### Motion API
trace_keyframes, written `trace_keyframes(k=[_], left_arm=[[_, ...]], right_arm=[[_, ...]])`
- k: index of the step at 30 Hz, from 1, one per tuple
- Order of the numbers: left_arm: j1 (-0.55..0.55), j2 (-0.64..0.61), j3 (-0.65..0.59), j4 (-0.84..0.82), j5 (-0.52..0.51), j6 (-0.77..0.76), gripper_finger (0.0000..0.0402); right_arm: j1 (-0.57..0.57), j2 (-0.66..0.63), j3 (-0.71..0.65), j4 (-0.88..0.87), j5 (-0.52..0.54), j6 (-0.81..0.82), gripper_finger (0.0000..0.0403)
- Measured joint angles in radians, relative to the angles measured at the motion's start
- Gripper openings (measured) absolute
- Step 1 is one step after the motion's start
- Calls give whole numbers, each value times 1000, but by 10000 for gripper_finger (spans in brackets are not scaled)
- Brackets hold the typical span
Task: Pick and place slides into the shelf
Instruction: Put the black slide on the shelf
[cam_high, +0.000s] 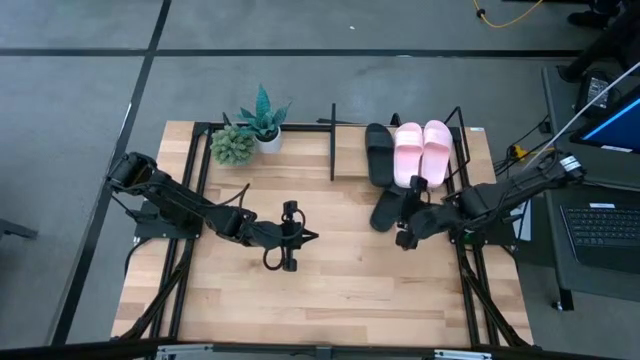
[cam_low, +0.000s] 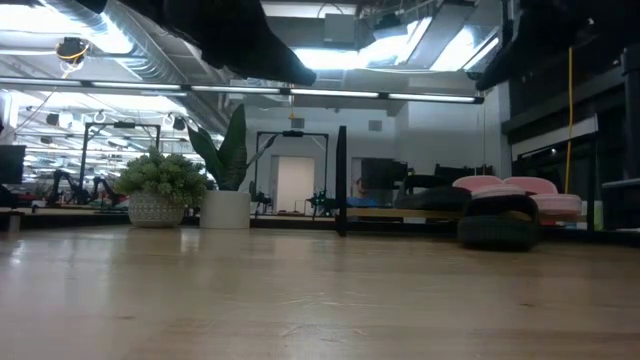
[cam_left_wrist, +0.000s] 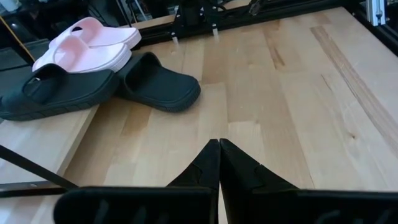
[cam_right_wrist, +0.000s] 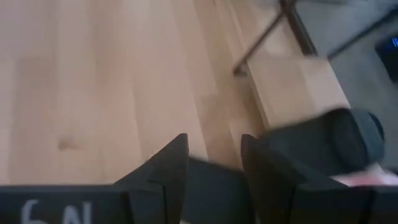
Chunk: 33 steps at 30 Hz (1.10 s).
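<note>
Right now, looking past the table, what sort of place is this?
Probably a robotics lab or workshop: exposed ceiling ducts and strip lights overhead, more workbenches carrying robot arms in the background, and an open laptop on a desk beside the light wood table.

Wood table (cam_high: 330, 280) carries shelf (cam_high: 462, 135), slides (cam_high: 420, 150), plants (cam_high: 250, 130).

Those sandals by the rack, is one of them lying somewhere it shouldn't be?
Yes. Two pink slides and one black slide sit lined up on the shelf, but the second black slide lies on the table in front, angled and leaning against the shelf's edge. The right pincer hangs open beside it.
</note>
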Motion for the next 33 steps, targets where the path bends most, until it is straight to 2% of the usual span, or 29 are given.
trace_keyframes(k=[4, 9, 18, 29, 33], left_arm=[[0, 0, 0, -15, 0, 0, 0], [0, 0, 0, -52, 0, -1, 0], [0, 0, 0, -64, 0, -2, 0], [0, 0, 0, -70, 0, -1, 0], [0, 0, 0, -71, 0, -1, 0]], right_arm=[[0, 103, 70, -169, 2, 118, 149], [0, 203, 61, -248, -2, 201, 149], [-36, 300, 60, -257, -2, 199, 149], [-115, 359, 57, -268, -2, 169, 149], [-141, 362, 15, -271, -2, 191, 149]])
